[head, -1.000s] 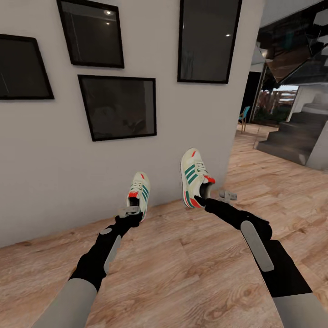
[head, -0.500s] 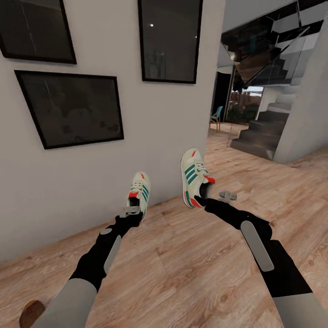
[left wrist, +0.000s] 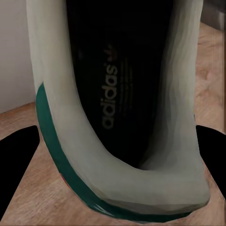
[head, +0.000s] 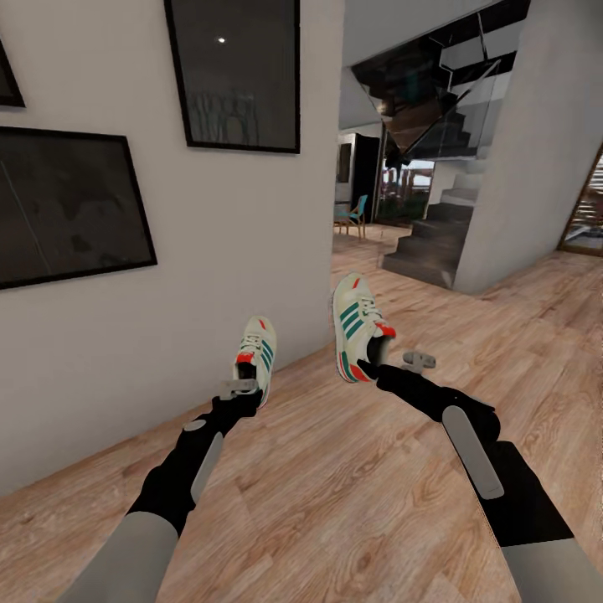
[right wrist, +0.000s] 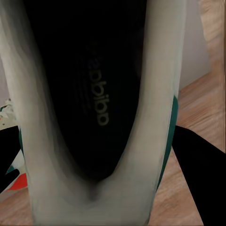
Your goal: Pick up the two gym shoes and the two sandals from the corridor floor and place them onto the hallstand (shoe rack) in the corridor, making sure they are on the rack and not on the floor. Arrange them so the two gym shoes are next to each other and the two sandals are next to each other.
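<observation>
Both gym shoes hang in the air above the corridor floor point(head: 352, 494). My left gripper point(head: 245, 395) is shut on the heel of one cream-white gym shoe point(head: 257, 355), whose toe points up. In the left wrist view that gym shoe's dark insole point(left wrist: 110, 94) and cream collar loom close between the black fingers point(left wrist: 19, 165). My right gripper point(head: 374, 360) is shut on the heel of the other gym shoe point(head: 355, 322), tilted toe-up with its green stripes showing. The right wrist view looks straight into this shoe's opening point(right wrist: 99, 103). The sandals and the hallstand are out of view.
A pale wall point(head: 243, 251) with dark framed pictures point(head: 239, 75) stands close on the left and ahead. Past its corner the corridor opens to a dark staircase point(head: 435, 243), a blue chair point(head: 352, 216) and a grey pillar point(head: 528, 142). Wood floor stretches right.
The whole view has swung to the right, so the wall and pictures slid left and the staircase came further in. Both arms and the held shoes keep the same place in the picture.
</observation>
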